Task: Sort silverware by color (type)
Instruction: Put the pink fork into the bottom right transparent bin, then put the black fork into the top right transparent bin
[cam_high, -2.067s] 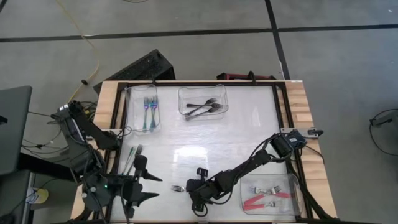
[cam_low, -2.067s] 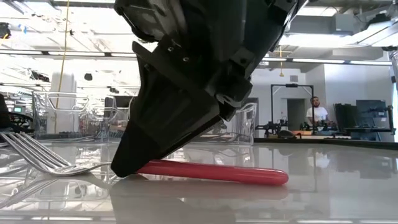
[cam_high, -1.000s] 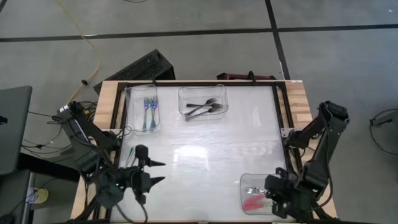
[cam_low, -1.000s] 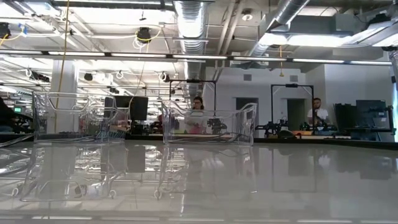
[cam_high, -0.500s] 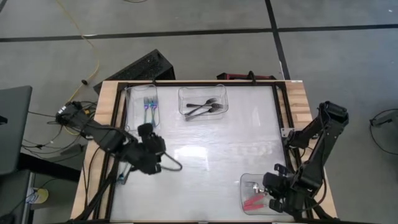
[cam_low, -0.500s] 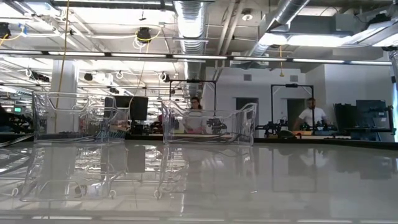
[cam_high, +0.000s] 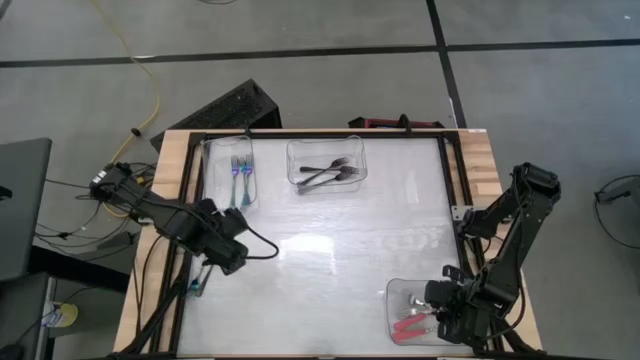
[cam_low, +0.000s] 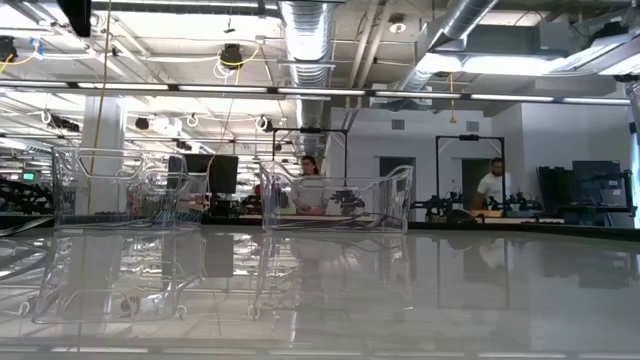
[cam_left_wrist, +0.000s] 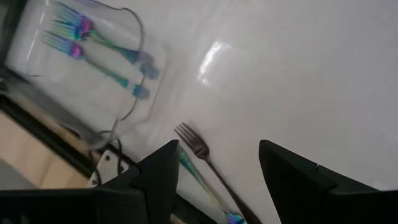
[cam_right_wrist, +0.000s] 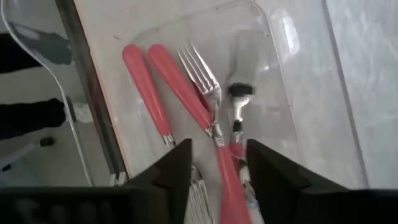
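Note:
Two loose forks (cam_left_wrist: 200, 149), one teal and one dark, lie flat near the table's left edge. My left gripper (cam_left_wrist: 217, 168) hovers open above them (cam_high: 222, 258), one finger on either side of the tines, touching nothing. A clear tub (cam_high: 235, 175) at the far left holds three blue-teal forks (cam_left_wrist: 93, 56). Another tub (cam_high: 327, 165) at the far middle holds black forks. My right gripper (cam_right_wrist: 219, 165) hangs open over the near-right tub (cam_high: 425, 315), where red-handled forks (cam_right_wrist: 180, 87) lie flat.
The table is glossy white inside a black frame (cam_high: 190, 215) with wooden side strips. The low view shows only the two far tubs (cam_low: 335, 200) on the bare tabletop, with people in the room behind. Open surface lies between the three tubs.
My left gripper has swung from the near-left corner toward the far edge, turned, and now hangs over the loose forks by the left edge. My right gripper has moved right to the red-fork tub. A red-handled fork has moved from the open table into that tub.

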